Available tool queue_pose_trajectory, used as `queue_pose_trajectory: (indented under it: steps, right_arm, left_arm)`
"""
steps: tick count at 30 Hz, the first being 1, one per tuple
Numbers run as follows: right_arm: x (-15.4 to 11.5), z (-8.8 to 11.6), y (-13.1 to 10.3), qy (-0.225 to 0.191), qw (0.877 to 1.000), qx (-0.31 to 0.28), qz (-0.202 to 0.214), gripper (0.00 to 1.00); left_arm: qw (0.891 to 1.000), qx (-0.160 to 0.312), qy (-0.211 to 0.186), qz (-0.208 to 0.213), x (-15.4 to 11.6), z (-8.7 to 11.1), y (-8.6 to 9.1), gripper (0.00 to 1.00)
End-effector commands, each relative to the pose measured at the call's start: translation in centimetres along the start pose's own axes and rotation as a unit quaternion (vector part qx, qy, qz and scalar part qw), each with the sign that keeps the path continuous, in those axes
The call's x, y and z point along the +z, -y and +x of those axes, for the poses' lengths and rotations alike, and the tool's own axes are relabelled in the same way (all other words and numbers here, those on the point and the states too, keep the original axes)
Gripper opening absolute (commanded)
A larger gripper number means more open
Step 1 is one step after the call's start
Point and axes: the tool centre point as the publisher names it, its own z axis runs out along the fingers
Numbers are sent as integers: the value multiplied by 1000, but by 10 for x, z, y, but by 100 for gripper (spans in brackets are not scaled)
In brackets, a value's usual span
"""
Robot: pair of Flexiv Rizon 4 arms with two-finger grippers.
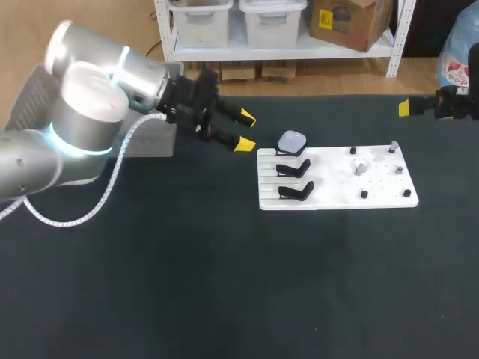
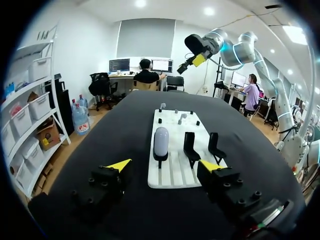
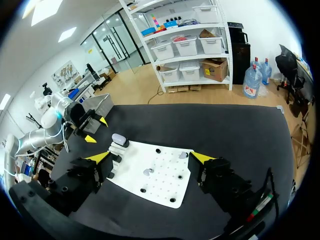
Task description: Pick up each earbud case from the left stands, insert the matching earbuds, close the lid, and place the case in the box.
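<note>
A pale grey earbud case sits on the rearmost of three black stands at the left end of the white board. The other two stands are bare. Small earbuds and pegs dot the board's right half. My left gripper hovers just left of the board, open and holding nothing. In the left wrist view the case stands ahead of the left gripper, on the board. My right gripper is open and high above the board, off its far right corner.
A grey box stands at the table's back left, partly behind my left arm. The black tabletop runs wide in front of the board. In the right wrist view the case sits on the board's left end and the left gripper lies beyond the board.
</note>
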Motion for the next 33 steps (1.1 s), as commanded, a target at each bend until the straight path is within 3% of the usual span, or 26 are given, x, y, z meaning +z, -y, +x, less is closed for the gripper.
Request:
queue_pose_trajectory:
  steps: [1,13,17,33]
  right_arm:
    - [0,0,0,0,1000,0,1,100]
    - [0,0,0,0,1000,0,1,100]
    - [0,0,0,0,1000,0,1,100]
    - [0,0,0,0,1000,0,1,100]
  left_arm:
    - [1000,-2,3,-2,9,2,-1,80]
    - [1000,-3,2,8,32,0,-3,69]
    - [1000,-4,-1,11,35,3,-7,61]
    - [1000,5,-1,26,53,-4,-17,62]
